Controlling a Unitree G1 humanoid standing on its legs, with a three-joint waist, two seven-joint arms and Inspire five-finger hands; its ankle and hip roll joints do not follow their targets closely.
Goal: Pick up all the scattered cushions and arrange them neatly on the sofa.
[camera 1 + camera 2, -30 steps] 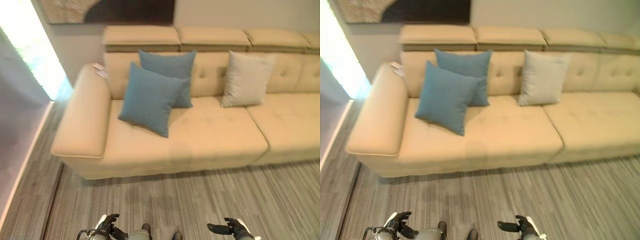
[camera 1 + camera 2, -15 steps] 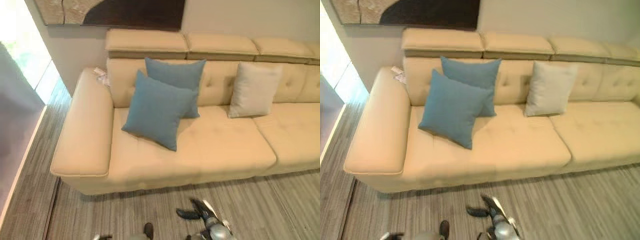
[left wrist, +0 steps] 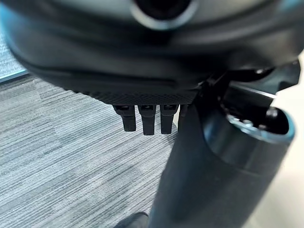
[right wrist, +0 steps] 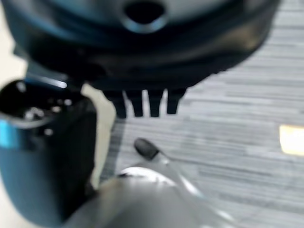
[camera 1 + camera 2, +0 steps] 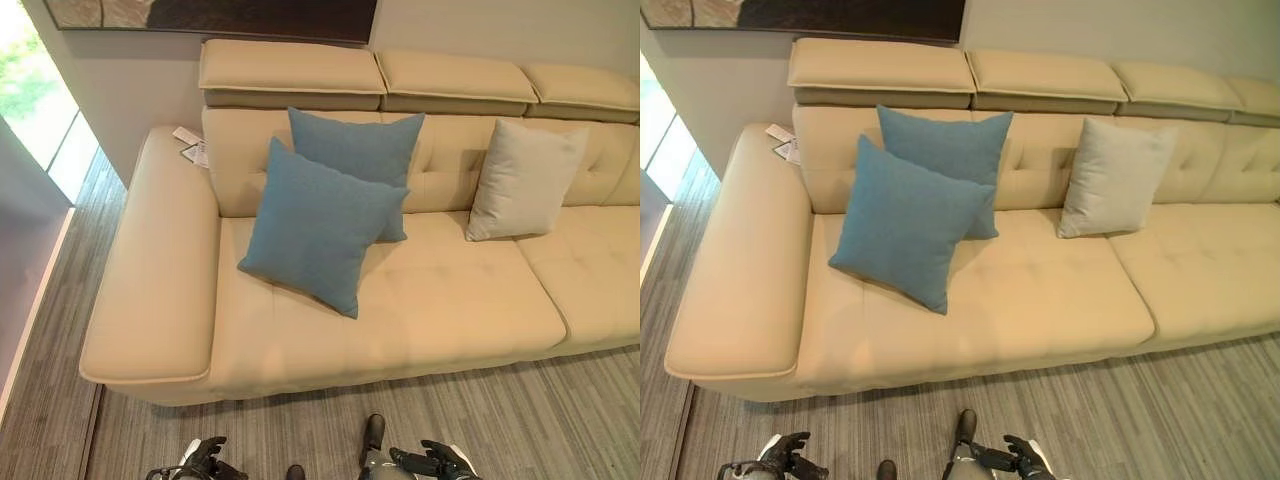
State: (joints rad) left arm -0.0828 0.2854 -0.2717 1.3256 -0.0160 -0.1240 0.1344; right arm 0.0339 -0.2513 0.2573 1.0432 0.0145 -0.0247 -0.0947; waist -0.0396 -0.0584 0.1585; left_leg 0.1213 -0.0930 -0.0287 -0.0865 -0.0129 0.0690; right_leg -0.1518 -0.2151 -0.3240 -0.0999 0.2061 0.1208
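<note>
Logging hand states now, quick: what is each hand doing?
Left hand: open, holding nothing, well above the floor.
Right hand: open, holding nothing, well above the floor.

A: What does the right hand [image 4: 142,52] look like from its own wrist?

B: A dark bulk, with the fingers [image 4: 142,102] standing out of it in a straight, even row. The thumb [image 4: 42,156] stands beside them, apart, thick and dark with a blue glint on it.

A: And past the fingers?

B: Grey striped floor [image 4: 237,128]. A pale yellow patch [image 4: 292,140] lies on it, well apart from the fingers.

A: Anything nearer?

B: A small dark shape [image 4: 145,148] just past the fingertips; it is too blurred to name. Between the thumb and the fingers runs a cream strip [image 4: 107,126], possibly upholstery, though I can't be sure.
</note>
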